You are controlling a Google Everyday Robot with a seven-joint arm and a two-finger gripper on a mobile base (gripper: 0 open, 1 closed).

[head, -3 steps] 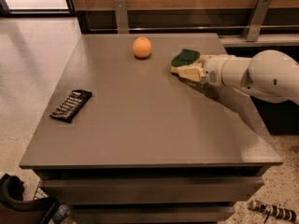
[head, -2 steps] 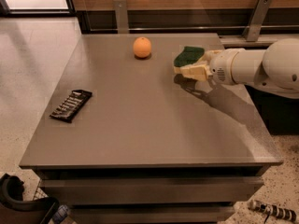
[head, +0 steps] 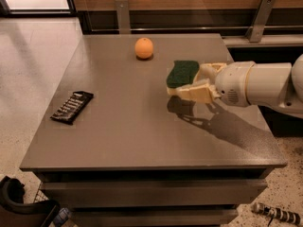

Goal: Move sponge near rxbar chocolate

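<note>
The sponge (head: 182, 73), dark green on top, is held in my gripper (head: 193, 81) above the right half of the grey table (head: 142, 136). The cream fingers are shut on it from both sides, and its shadow lies on the table below. My white arm reaches in from the right edge. The rxbar chocolate (head: 72, 107), a black-brown bar with white lettering, lies flat near the table's left edge, far to the left of the sponge.
An orange (head: 144, 48) sits at the back middle of the table. A wooden wall with metal brackets (head: 258, 18) runs behind it. A dark object (head: 19, 207) stands on the floor at the lower left.
The gripper has lifted the sponge off the table and carried it a little left and toward the front.
</note>
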